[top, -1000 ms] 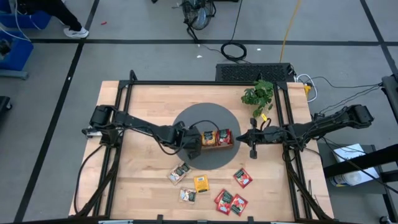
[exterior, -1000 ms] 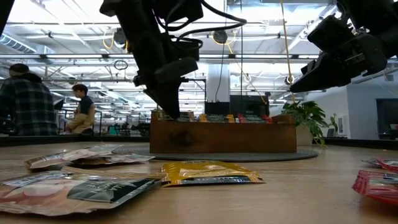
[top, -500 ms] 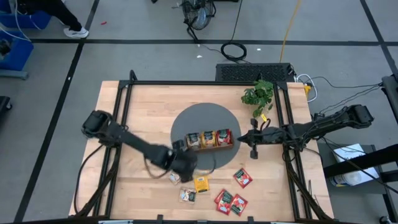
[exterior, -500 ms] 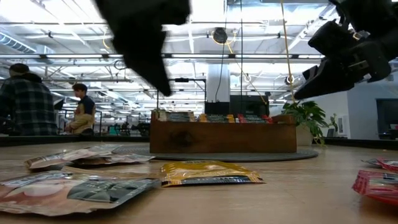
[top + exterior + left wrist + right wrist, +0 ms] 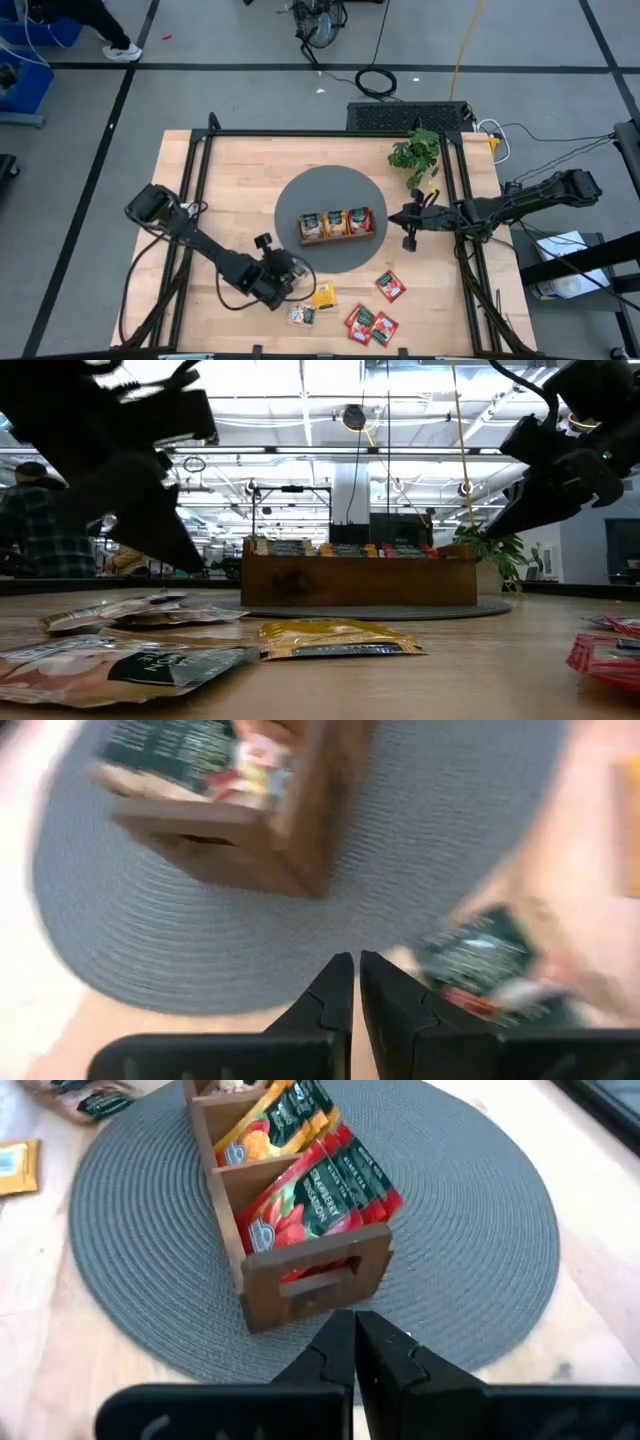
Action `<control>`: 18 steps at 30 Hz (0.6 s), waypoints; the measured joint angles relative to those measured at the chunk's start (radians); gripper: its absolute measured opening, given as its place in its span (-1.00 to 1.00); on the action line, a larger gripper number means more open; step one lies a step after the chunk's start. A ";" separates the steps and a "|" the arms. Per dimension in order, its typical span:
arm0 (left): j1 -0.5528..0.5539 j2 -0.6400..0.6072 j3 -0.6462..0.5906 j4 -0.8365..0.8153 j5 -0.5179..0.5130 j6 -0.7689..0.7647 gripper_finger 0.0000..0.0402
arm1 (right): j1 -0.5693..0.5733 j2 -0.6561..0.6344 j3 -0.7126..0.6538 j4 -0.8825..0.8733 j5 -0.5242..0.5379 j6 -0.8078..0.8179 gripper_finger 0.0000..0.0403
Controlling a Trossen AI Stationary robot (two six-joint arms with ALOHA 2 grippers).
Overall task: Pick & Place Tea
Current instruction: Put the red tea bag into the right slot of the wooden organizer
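Left gripper point(image 5: 287, 272) nearly closed and empty above loose tea sachets point(image 5: 323, 295), right gripper point(image 5: 408, 221) pinched shut, empty beside tray point(image 5: 337, 224)

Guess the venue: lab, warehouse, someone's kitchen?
Most likely a robotics lab in an open industrial hall. The wooden table sits in a black metal frame on a grey floor marked with dark lines, cables trail across it, and the low view shows ceiling light strips with a person beyond.

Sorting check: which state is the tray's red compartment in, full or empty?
Holding sachets: red tea sachets stand upright in the wooden tray's end compartment.
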 joint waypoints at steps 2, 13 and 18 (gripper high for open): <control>0.010 0.000 -0.017 0.020 -0.004 -0.019 -0.85 | 0.000 0.000 0.000 -0.008 0.020 0.037 -1.00; 0.048 -0.002 -0.056 0.084 0.018 -0.130 -0.85 | -0.001 0.004 -0.006 -0.078 0.126 0.119 -1.00; 0.082 -0.002 -0.056 0.149 0.016 -0.088 -0.85 | -0.002 0.004 -0.055 -0.055 0.097 0.118 -1.00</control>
